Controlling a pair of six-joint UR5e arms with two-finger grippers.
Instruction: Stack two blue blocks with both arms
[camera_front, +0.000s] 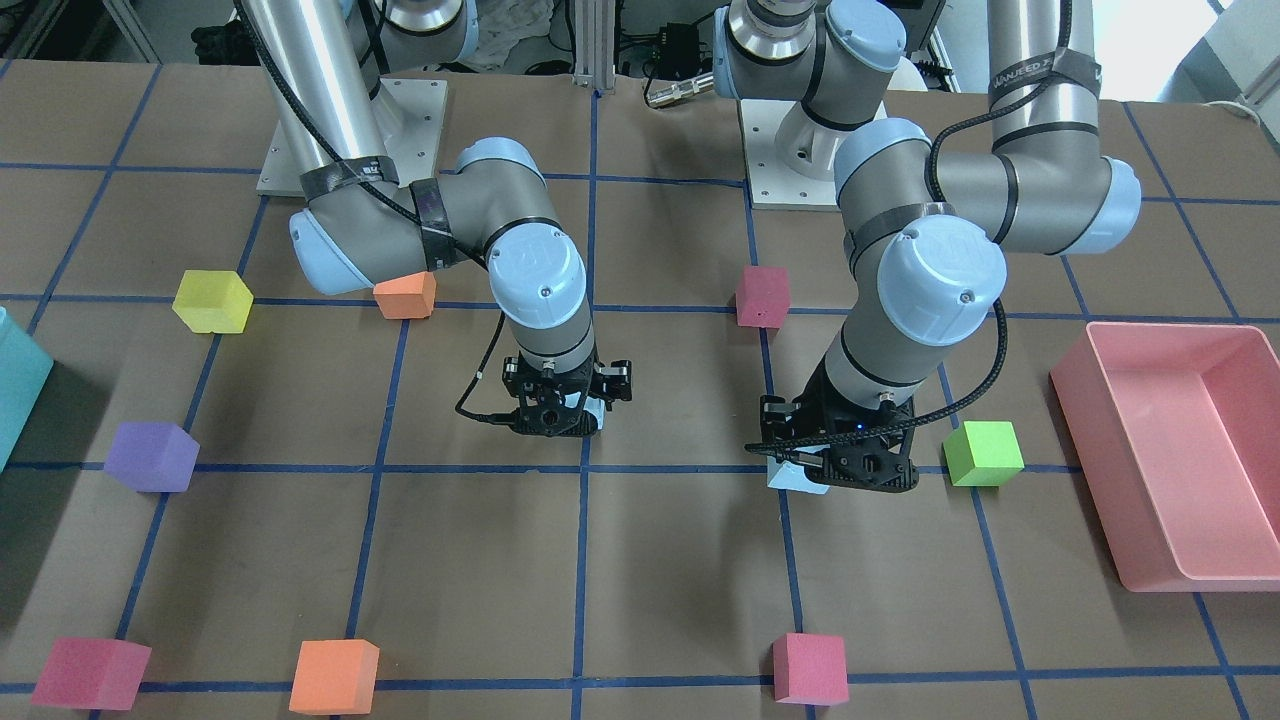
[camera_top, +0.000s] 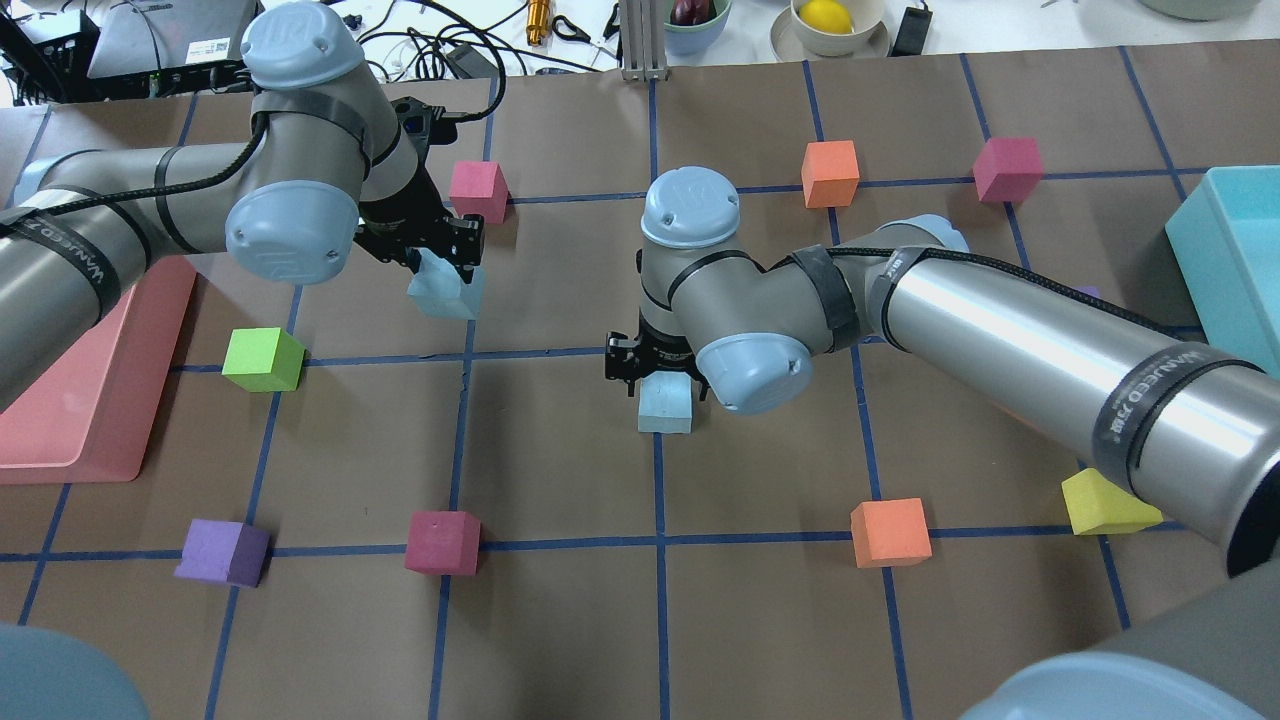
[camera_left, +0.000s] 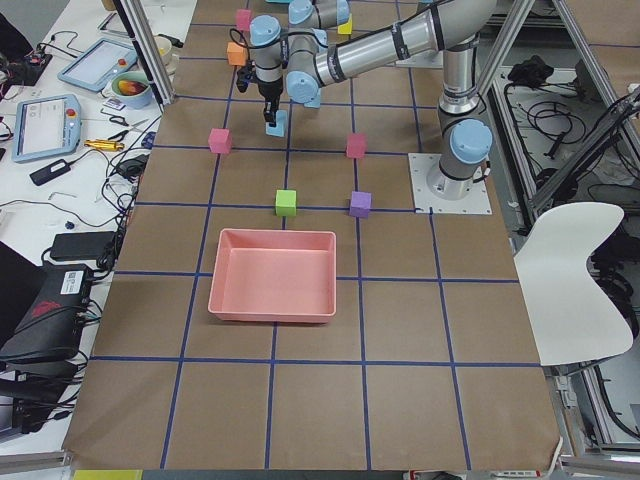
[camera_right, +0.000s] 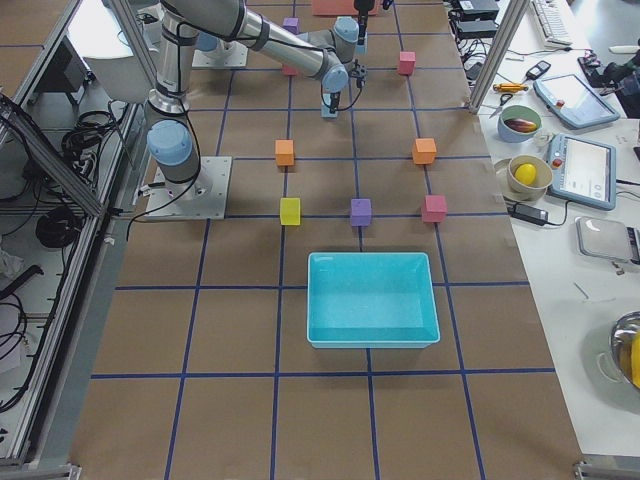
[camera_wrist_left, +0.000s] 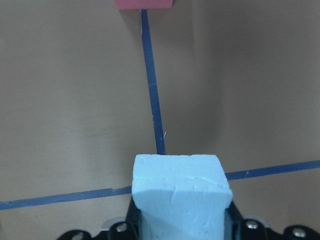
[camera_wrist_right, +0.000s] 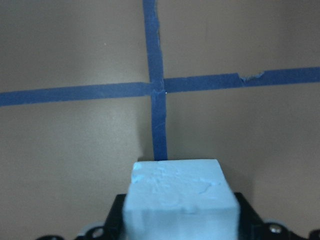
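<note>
Left gripper: clamped on blue block A. In the left wrist view the cube fills the gap between the jaws, with black finger metal tight against both of its sides. The fingertips are cut off at the bottom edge. The cube hangs clear above the table. Overhead it looks tilted.

Right gripper: opening around blue block B. The right wrist view shows the same framing, with the cube between the jaws and dark gripper body on either flank. The fingertips are hidden under the cube. A tape crossing lies ahead of the gripper.

View differences:
- Front-facing view: block B is almost wholly hidden behind the right gripper, and only a pale sliver shows at one side. Overhead, its whole near face shows below the gripper.
- Front-facing view: block A pokes out beside the left gripper, and a green cube sits near the gripper's other side.
- Left wrist view: a pink cube straight ahead of the gripper is cut off by the top edge. Overhead it shows whole, just beyond the gripper.
- Side views: both grippers are too small to read.
</note>
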